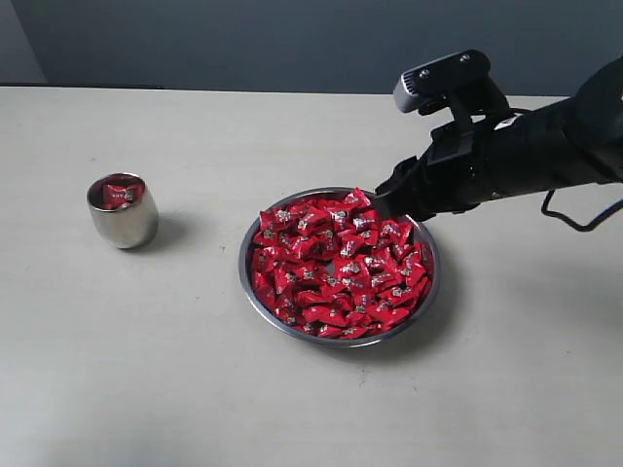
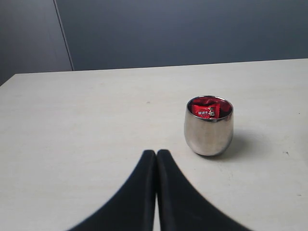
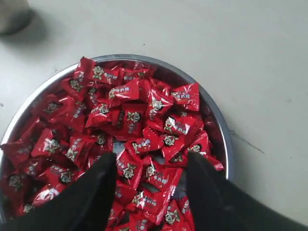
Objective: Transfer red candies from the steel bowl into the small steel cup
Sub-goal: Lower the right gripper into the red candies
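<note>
On the pale desk, nearest its front edge and a little right of the middle, sits the steel bowl, wide and shallow, heaped almost to its thin rim with red candies lying every way up, crimped ends overlapping and small silver-white marks showing on many of them. At the bowl's far right rim the right gripper hovers above the heap: its two black fingers stand well apart, tips clear of the wrappers, with several candies lying loose below the gap between them and nothing pinched. The right arm reaches in from the desk's right edge, its dark forearm sloping gently down toward the bowl, the wrist bent so that the fingers point downward and inward, and the wrist camera riding on top. Well apart from the bowl, toward the left edge and slightly farther back, the small steel cup stands upright with at least one red candy visible inside it just below the rim. The left gripper hangs well above bare desk a short way off the cup, aimed roughly at it, its black fingers pressed together along their length with nothing between them. Beyond the desk's back edge rises a dark blue-grey wall
</note>
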Robot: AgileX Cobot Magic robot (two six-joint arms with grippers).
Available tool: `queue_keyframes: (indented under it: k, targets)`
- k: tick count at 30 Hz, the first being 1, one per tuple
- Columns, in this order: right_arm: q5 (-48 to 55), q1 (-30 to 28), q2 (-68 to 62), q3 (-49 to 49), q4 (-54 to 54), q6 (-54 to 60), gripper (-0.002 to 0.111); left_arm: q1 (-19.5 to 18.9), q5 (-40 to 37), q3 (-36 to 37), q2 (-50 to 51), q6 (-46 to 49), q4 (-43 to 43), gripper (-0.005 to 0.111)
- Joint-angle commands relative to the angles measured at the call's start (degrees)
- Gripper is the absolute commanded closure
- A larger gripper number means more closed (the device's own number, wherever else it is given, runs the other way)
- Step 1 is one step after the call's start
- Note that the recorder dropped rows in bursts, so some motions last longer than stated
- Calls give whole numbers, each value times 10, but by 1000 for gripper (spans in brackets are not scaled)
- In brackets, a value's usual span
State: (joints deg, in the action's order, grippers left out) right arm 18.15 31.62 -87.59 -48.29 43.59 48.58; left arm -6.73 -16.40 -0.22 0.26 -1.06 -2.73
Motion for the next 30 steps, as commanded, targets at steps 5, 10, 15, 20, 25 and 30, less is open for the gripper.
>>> queue_keyframes:
  k: [5, 10, 15, 20, 25, 30]
  targets:
    - [13, -3, -50, -35, -33, -94, 69, 0, 1, 2, -3, -1, 1, 106]
    - [25, -3, -99, -62, -34, -98, 69, 0, 1, 2, -3, -1, 1, 106]
    - [28, -3, -142, -84, -34, -103, 69, 0, 1, 2, -3, -1, 1, 106]
    - [64, -3, -175, -120, -34, -132, 69, 0, 1, 2, -3, -1, 1, 106]
    - [98, -3, -199, -155, -34, -155, 69, 0, 1, 2, -3, -1, 1, 106]
    - [106, -3, -210, -172, -96, -196, 69, 0, 1, 2, -3, -1, 1, 106]
